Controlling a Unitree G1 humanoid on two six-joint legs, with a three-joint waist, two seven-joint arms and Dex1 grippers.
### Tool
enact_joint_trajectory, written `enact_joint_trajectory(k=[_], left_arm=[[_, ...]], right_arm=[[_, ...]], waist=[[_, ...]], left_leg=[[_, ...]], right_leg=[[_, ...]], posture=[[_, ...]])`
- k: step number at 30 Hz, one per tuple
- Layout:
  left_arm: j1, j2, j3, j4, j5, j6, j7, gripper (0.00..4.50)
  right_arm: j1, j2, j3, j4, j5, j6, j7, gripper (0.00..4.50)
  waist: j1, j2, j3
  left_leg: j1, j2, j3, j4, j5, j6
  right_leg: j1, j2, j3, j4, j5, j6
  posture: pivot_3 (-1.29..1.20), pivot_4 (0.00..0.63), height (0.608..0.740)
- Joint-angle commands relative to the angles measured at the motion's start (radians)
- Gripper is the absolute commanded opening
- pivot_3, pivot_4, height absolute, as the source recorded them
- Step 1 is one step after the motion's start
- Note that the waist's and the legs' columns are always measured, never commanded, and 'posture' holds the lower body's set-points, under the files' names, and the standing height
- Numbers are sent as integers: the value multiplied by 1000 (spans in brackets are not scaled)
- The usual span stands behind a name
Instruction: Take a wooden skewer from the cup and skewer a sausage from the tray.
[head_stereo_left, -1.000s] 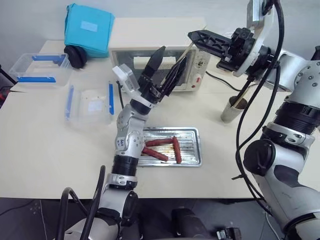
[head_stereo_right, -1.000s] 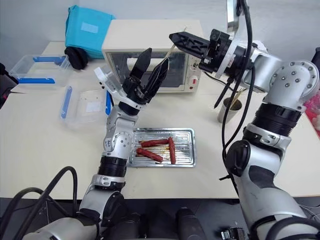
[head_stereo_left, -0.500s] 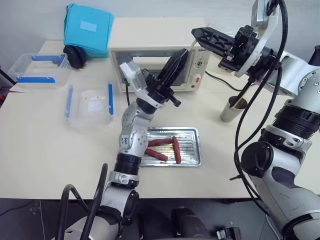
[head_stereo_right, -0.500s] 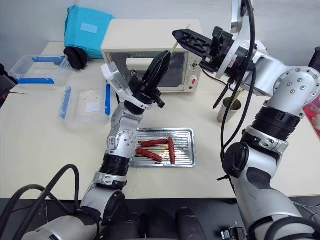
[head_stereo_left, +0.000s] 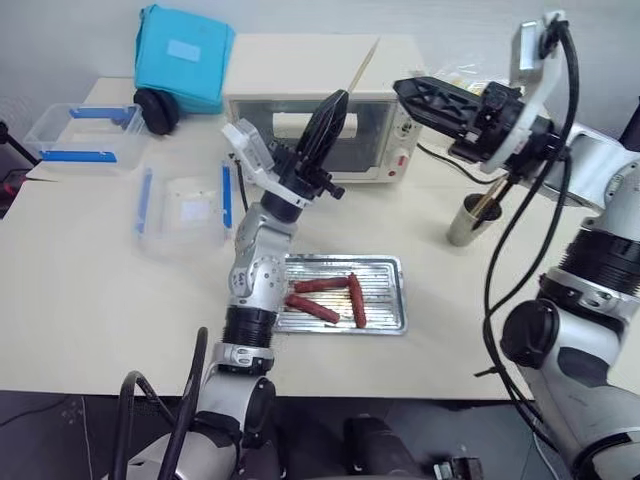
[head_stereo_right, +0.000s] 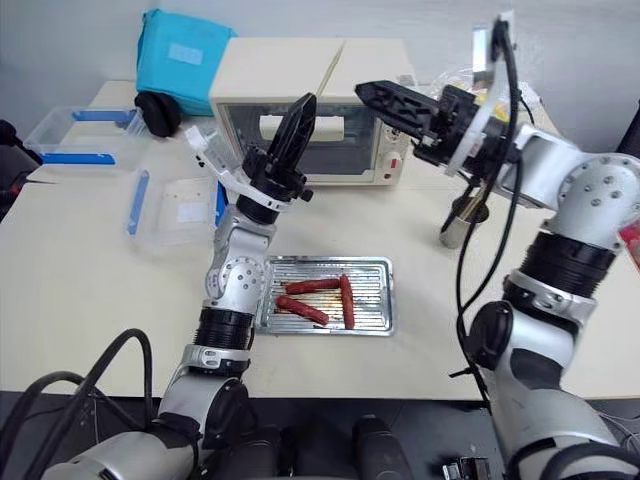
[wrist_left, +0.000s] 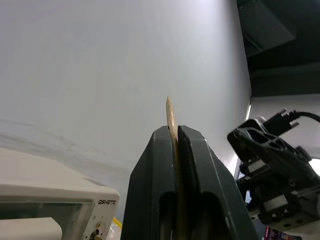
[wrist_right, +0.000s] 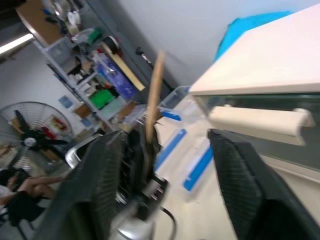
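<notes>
Skewer (head_stereo_left: 362, 66) handed over: left gripper (head_stereo_left: 333, 107) jaws now pinch it; right gripper (head_stereo_left: 412, 92) jaws spread, withdrawn.

pale table (head_stereo_left: 80, 260), grey wall (head_stereo_left: 300, 15), cluttered shelves (wrist_right: 95, 55)

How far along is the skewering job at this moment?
Done: the wooden skewer is out of the cup, clamped in the left end effector. The right end effector is open beside it. Left: all three sausages lie unpierced in the tray.
</notes>
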Motion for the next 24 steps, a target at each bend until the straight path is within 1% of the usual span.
enact_joint_trajectory(k=[1,2,4,5,6,8,10,13,15,17,18,21,23,24], left_arm=[[66,96,14,-119,0,52,-23,0],[96,140,16,-152,8,71,-34,0],[181,251,25,-228,20,113,-66,0],[218,293,32,-262,11,137,-76,0],[283,357,58,-302,-1,164,-95,0],[383,450,113,-361,-28,209,-111,0],[454,513,160,-400,-52,243,-113,0],[532,577,221,-434,-71,275,-111,0],[604,613,272,-445,-75,291,-116,0],[656,636,304,-458,-80,304,-118,0],[673,641,313,-467,-85,310,-115,0],[692,652,326,-485,-103,332,-114,0],[696,658,331,-488,-105,339,-119,0],[702,665,334,-485,-100,339,-128,0]], right_arm=[[143,-160,76,-140,-47,-132,214,4133],[217,-220,122,-190,-87,-194,287,4465],[387,-341,211,-274,-211,-362,411,4465],[451,-378,233,-300,-251,-436,459,4465],[541,-403,230,-326,-285,-503,495,4465],[682,-418,201,-358,-319,-592,540,4465],[795,-414,172,-379,-341,-662,567,4465],[926,-404,153,-398,-392,-791,604,4465],[1010,-369,144,-384,-426,-890,615,4465],[1053,-351,155,-377,-457,-957,616,4465],[1039,-333,169,-390,-453,-952,588,4465],[956,-283,236,-458,-426,-860,476,4465],[920,-275,279,-497,-419,-802,438,4465],[890,-263,322,-533,-408,-763,416,4465]], waist=[[-3,0,0],[-4,0,0],[-11,0,0],[-15,0,0],[-20,0,0],[-28,0,0],[-29,-1,1],[-26,-2,1],[-21,-2,1],[-16,-3,1],[-14,-3,1],[-13,-5,2],[-9,-5,2],[-8,-5,2]], left_leg=[[0,0,0,-1,0,0],[0,0,0,-2,0,0],[0,1,0,-4,0,0],[2,2,-1,-5,0,-1],[2,2,-1,-6,0,-1],[3,2,-1,-5,0,-2],[5,2,-1,-4,1,-3],[8,0,-2,-3,2,-1],[10,-1,-3,-3,3,-1],[15,-1,-4,-4,2,-1],[19,-1,-3,-5,1,-1],[23,0,-3,-6,0,-1],[23,0,-3,-6,0,-1],[23,0,-3,-6,-1,-2]], right_leg=[[0,0,0,0,0,1],[0,0,0,-1,0,1],[0,1,0,-1,0,1],[0,3,1,-2,0,1],[0,4,0,-2,0,1],[0,3,1,-2,0,1],[3,3,2,-3,0,1],[7,1,1,-2,1,1],[9,1,1,-2,1,2],[14,1,1,-5,1,2],[19,1,1,-7,1,2],[23,1,1,-8,1,1],[22,1,1,-7,1,1],[22,1,1,-7,1,1]], posture=[[0,150,740],[0,150,740],[0,150,740],[0,150,740],[0,150,740],[0,150,740],[0,150,740],[0,150,740],[0,150,740],[0,150,740],[0,150,740],[0,150,740],[0,150,740],[0,150,740]])
